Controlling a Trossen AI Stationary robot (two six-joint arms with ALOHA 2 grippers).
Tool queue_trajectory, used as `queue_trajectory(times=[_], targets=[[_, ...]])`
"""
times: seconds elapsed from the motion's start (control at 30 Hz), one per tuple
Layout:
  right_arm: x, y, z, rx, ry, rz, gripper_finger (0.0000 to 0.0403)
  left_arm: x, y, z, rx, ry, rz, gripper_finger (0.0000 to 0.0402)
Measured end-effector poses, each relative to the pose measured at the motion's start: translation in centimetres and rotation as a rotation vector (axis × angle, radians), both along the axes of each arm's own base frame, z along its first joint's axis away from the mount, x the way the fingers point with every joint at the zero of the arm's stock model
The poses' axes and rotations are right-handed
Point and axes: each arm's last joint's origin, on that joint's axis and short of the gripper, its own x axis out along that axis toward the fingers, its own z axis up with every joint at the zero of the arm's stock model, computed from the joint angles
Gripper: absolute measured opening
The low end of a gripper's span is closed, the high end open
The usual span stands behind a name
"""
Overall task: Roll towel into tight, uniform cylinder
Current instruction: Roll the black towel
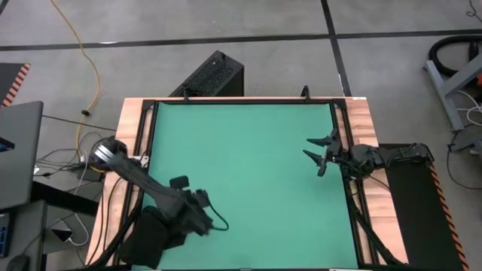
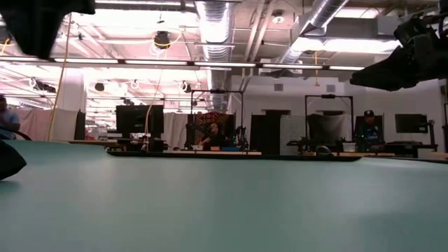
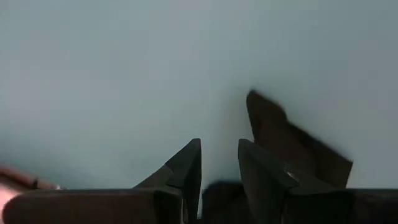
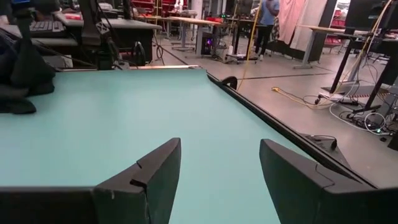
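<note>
Grey concrete floor (image 1: pixel 226 30) with a yellow cable (image 1: pixel 89 68), ceiling ducts (image 2: pixel 210 28) over lit workbenches

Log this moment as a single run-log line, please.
towel: bunched at mat's near-left corner, unrolled | left gripper: over towel edge | right gripper: open, empty, right side

Two dark arms, black cabling, angular pointed black fingers (image 4: pixel 149 180)

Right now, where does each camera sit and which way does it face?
High: overhead, straight down on green mat; both arms show.
Low: mat level, facing the room; right arm overhead.
Left wrist: over the mat, past the left gripper to the black cloth towel.
Right wrist: across the mat, past the open right gripper.
All four share the mat.
</note>
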Motion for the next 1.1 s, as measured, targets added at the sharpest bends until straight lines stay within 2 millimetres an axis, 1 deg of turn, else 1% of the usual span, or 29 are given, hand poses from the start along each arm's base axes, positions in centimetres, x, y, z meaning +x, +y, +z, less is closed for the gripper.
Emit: queue_trajectory(times=[0.1,0.2,0.37,0.5,0.6,0.93,1.1], targets=[[0.0,0.0,0.0,0.0,0.0,0.0,0.0244,-0.1,-1.1,-1.1,0.009,0.132,0.037,0.01],[0.0,0.0,0.0,-0.002,0.001,0.0,0.0244,-0.3,-1.9,-1.9,-0.046,0.23,0.058,0.0115],[0.0,0.0,-0.1,-0.005,0.015,0.0,0.0244,-0.1,-3.2,-2.2,-0.172,0.217,0.062,0.0158],[0.0,0.0,-0.3,-0.008,0.038,0.0,0.0244,0.1,-3.4,-2.4,-0.17,0.197,0.056,0.0196],[-0.1,0.0,-0.4,-0.009,0.048,0.0,0.0244,0.0,-3.6,-2.9,-0.151,0.206,0.044,0.0213],[-0.1,0.0,-0.5,0.008,0.046,-0.001,0.0244,-0.7,-4.3,-3.7,-0.085,0.262,0.039,0.0217],[-0.1,0.0,-0.5,0.017,0.045,-0.002,0.0244,-1.1,-5.0,-5.3,-0.077,0.335,0.024,0.0217]])
